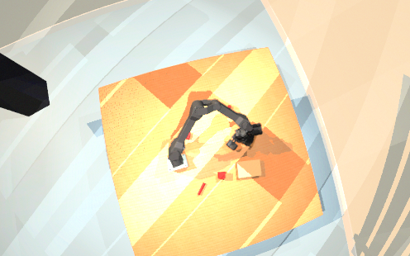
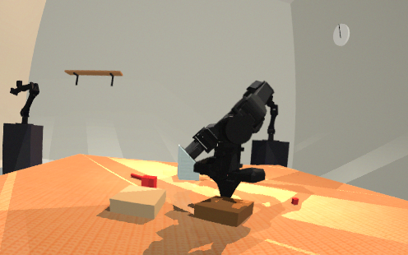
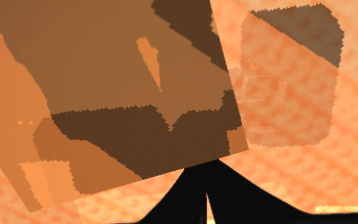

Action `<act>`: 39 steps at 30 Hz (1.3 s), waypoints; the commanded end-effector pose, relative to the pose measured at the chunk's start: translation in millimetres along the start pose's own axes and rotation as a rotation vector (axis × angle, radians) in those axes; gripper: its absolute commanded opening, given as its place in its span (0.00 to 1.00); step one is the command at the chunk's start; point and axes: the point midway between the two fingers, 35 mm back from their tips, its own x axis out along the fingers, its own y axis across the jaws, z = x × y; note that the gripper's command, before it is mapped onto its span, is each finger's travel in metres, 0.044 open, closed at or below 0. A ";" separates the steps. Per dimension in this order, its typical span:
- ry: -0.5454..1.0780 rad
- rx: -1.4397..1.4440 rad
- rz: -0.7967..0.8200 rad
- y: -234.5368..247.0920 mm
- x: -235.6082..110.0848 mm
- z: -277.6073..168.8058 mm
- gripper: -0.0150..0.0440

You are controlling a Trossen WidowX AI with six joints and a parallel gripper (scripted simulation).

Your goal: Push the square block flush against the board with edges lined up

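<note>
Gripper (image 2: 229,193): fingers together, nothing held; tip pointing down against the far side of the brown square block (image 2: 224,210); in wrist view the dark fingertips meet at the block's near edge.
Square block: flat on the orange table (image 2: 60,185), shadowed by the arm; turned at an angle in wrist view.
Board (image 2: 138,201): pale, flat slab, left of block in exterior view, near but apart, visible gap between them.
Arm (image 1: 209,108): bent in an arch from its base over the table.
Other items: red peg (image 2: 146,179) behind the board; small red cube (image 2: 294,201) to the right; pale blue wedge (image 2: 185,166) behind arm.
</note>
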 end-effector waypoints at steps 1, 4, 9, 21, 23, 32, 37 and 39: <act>-0.003 -0.004 -0.004 -0.1 1.3 -0.7 0.25; -0.003 -0.004 -0.004 0.2 1.4 -5.4 0.25; -0.003 -0.004 -0.004 0.6 1.6 -13.5 0.25; -0.001 -0.003 -0.004 0.4 2.2 -32.8 0.25; 0.000 -0.003 -0.003 0.3 2.4 -36.0 0.25; 0.000 -0.005 -0.006 0.3 -23.9 -39.6 0.25; -0.001 -0.003 -0.005 -0.5 -52.3 -40.6 0.25; -0.001 -0.003 -0.005 -0.5 -52.3 -40.6 0.25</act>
